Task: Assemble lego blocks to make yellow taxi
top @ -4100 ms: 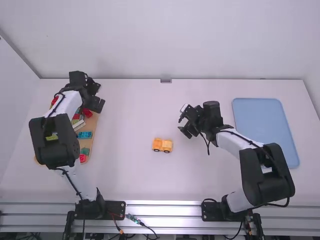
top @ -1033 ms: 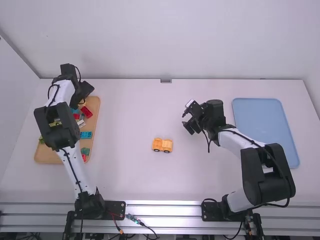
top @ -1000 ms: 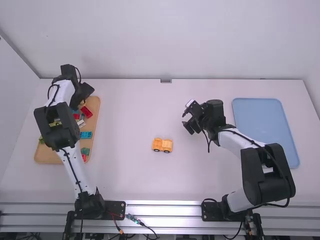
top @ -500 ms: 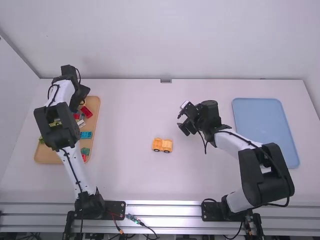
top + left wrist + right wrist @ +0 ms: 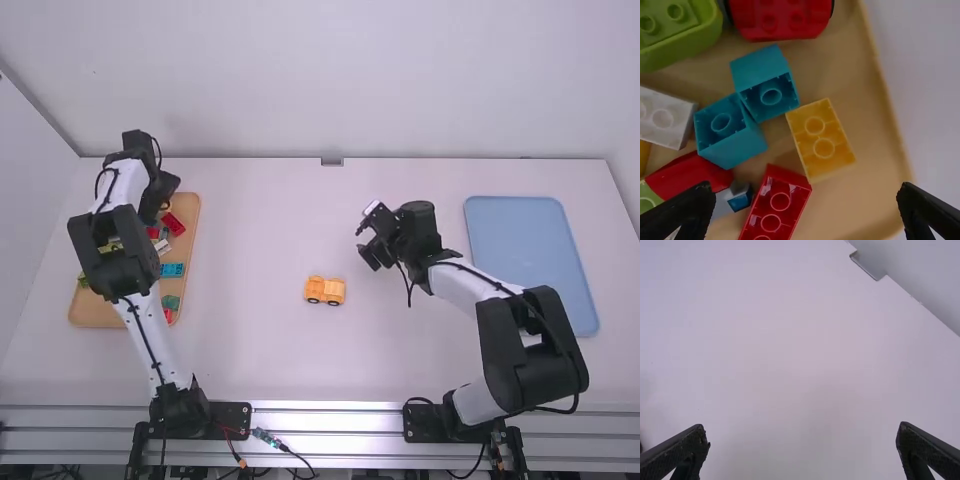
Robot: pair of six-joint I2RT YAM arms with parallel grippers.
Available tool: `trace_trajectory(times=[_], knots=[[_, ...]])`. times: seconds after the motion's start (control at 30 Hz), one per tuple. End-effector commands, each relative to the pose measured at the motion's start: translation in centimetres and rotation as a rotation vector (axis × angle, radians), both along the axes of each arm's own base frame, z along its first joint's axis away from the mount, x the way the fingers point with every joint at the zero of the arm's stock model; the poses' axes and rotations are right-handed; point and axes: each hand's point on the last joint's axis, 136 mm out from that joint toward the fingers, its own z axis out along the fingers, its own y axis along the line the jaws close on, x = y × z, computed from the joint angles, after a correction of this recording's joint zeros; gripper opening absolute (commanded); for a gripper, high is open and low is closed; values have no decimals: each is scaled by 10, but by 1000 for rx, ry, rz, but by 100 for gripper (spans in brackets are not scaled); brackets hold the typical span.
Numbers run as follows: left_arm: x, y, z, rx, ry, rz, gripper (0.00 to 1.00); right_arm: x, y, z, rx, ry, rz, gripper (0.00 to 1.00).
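On a white bench (image 5: 260, 360), a wooden tray (image 5: 95, 315) of toy blocks lies at the left. The left end effector (image 5: 165, 203) is above the tray's far part, fingers spread open. Inside, a yellow block (image 5: 821, 142) lies beside a teal block (image 5: 760, 70), near the tray's edge. Mid-bench stands a small orange-yellow toy truck (image 5: 325, 290), well apart from the tray and from a blue mat (image 5: 530, 255) at right. The right end effector (image 5: 364, 243), also open, is between the truck and the bench's far edge.
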Motion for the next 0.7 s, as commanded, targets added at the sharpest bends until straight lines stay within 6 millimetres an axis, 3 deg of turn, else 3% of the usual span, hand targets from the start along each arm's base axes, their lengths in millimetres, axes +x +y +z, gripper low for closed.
trace_trajectory(times=[0.0, 0.1, 0.23, 0.43, 0.67], knots=[[3, -2, 16, 18, -8, -5, 94, 5, -2, 14, 13, -30, -20, 99], [-5, 0, 16, 38, 26, 26, 90, 5, -2, 14, 12, -26, -19, 99], [-8, 6, 18, 68, 33, 46, 97, 4, -2, 13, 13, -23, -21, 99], [5, 8, 20, 61, -24, 37, 100, 5, -1, 14, 15, -26, -21, 99], [19, -5, -2, 14, -21, -91, 99, 2, -1, 11, 7, -12, -15, 99]])
